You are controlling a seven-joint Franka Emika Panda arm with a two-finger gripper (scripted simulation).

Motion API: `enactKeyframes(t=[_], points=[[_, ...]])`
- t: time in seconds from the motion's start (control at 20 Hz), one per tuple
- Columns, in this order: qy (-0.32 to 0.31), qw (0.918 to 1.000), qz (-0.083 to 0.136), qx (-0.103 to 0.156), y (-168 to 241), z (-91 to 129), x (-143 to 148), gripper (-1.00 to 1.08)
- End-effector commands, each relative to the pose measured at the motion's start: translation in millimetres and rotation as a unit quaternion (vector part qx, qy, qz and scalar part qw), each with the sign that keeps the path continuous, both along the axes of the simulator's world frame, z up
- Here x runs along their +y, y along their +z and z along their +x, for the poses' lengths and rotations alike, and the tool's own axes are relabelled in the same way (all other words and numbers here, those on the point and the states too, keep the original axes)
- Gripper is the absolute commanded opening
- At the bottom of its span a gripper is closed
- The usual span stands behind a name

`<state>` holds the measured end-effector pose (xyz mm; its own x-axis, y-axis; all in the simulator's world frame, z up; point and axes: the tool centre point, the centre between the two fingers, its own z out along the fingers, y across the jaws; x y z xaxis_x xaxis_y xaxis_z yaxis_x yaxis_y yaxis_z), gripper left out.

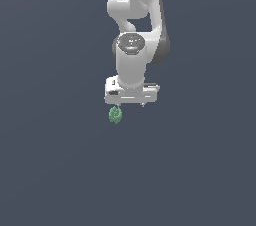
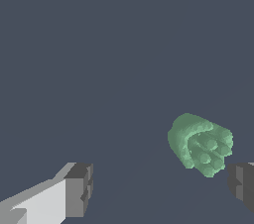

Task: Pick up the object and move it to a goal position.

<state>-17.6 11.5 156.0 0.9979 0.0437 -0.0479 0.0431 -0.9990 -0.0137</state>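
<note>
Object: green lumpy thing [image 1: 115, 115], small and round, with little bumps on one end.
Object place: in the exterior view it sits just under the claw [image 1: 129, 105], at about 7 o'clock from the claw's white body, toward the exterior view's left.
Object close up: in the wrist view the green thing [image 2: 201, 144] lies near one dark finger [image 2: 242, 185], not in the middle of the gap. I cannot tell if it touches that finger.
Claw: wide apart, holding nothing. In the wrist view the claw [image 2: 161, 188] has its other finger [image 2: 79, 190] well apart from the green thing.
Arm: white arm [image 1: 132, 25] comes down from 12 o'clock and points the claw straight down.
Ground: plain dark grey tabletop [image 1: 55, 170] all around, flat, one colour.
</note>
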Motion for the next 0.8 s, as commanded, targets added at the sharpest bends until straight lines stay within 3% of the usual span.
enactKeyframes(t=[0.0, 0.75], points=[[0.000, 1.0000, 0.000, 0.000, 0.0, 0.0, 0.0, 1.00], [0.026, 0.9997, -0.004, 0.002, 8.3, -1.1, -1.1, 1.00]])
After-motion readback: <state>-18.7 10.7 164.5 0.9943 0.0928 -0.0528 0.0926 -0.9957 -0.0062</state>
